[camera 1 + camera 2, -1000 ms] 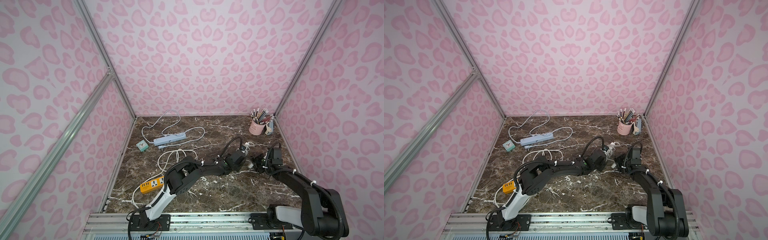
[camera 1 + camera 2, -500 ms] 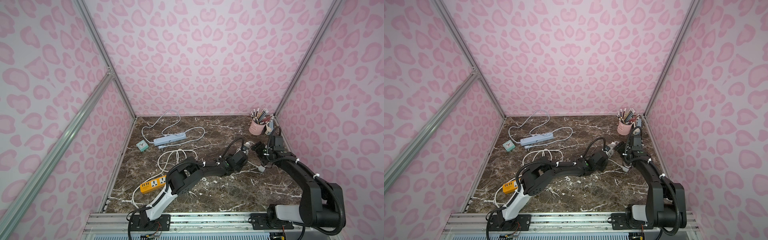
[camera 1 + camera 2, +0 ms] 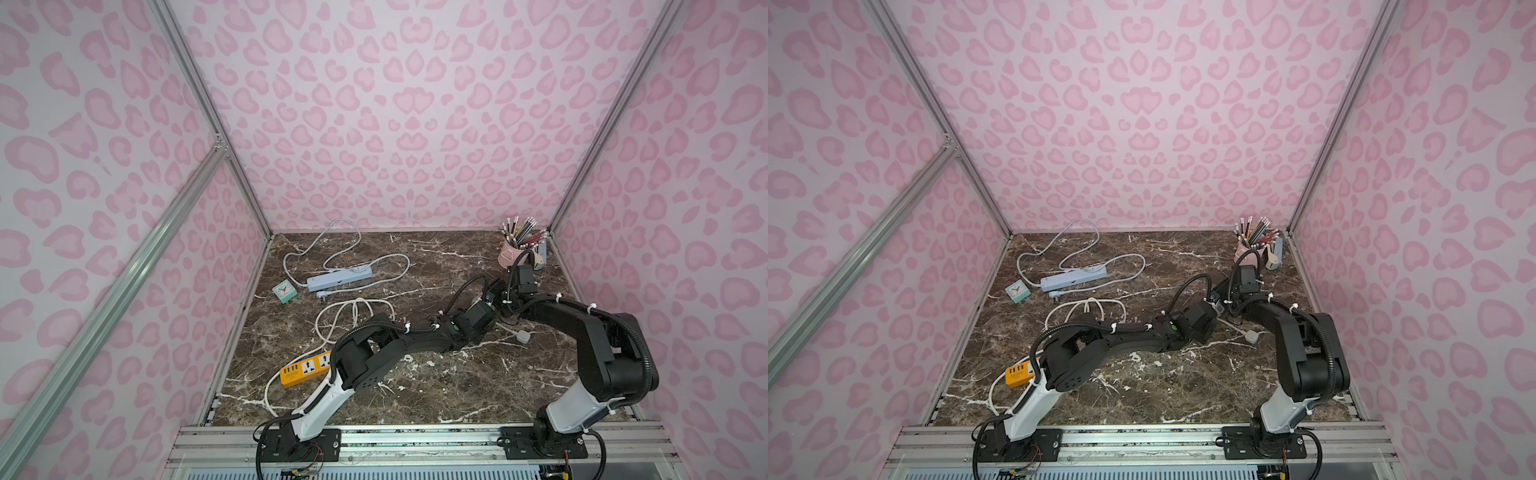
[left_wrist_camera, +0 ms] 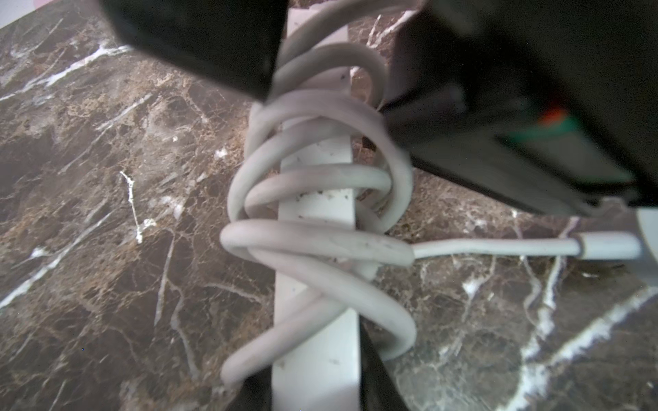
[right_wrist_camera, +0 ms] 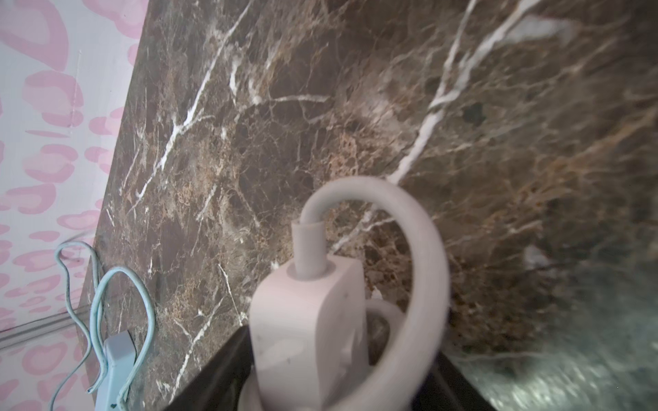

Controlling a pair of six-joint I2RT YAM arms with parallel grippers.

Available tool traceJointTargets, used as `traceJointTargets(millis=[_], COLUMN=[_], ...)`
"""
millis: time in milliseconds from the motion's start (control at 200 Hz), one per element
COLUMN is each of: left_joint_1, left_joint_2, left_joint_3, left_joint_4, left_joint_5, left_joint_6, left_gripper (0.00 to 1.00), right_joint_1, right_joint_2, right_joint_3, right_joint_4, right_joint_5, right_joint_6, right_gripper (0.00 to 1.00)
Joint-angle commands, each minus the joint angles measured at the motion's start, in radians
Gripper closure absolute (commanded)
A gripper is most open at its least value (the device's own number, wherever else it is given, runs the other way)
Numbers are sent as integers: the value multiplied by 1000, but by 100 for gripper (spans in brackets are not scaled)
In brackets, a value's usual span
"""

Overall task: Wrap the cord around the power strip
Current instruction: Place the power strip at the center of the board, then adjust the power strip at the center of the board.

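- White power strip [image 4: 315, 206] runs up mid-frame in the left wrist view, cord [image 4: 320, 242] looped around it.
- Left gripper [image 4: 313, 388] clenched on it at the bottom edge.
- Right gripper [image 5: 334, 377] straddles its end; can't tell if it grips.
- Plug [image 3: 524, 336] lies right of centre in a top view.

White pwr strip [image 4: 317, 359] w/ white cord [image 4: 320, 242] looped loosely round it, plug [image 3: 525, 336] trailing free

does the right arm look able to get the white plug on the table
Probably yes: the plug lies bare on the table beside that arm; the right gripper is at the power strip.
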Motion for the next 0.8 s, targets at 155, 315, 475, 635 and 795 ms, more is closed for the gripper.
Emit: traceJointTargets(millis=[155,315,475,635,795], left_joint_1=[7,14,47,151,152], left_joint_2=[-67,-134,-267,-319,-266], left_joint_3=[34,51,-70,-274,-288], left_joint_4=[-118,-147,-96,119,143], left_joint_5=[108,226,423,682,738], left_joint_6=[56,70,22,-202,-249], left_gripper=[53,42,41,39,33], right_joint_1=[-28,-69,-114,-165,-194], right_joint_2=[47,43,20,42,71], right_joint_3=[-37,-75,-150,-231,-257], right_joint_4=[-8,66,243,472,570], right_joint_5=[-83,-144,-314,-531,-633], right_joint_6=[-127,-194,-225,-150,-82], right_gripper=[70,81,84,85,86])
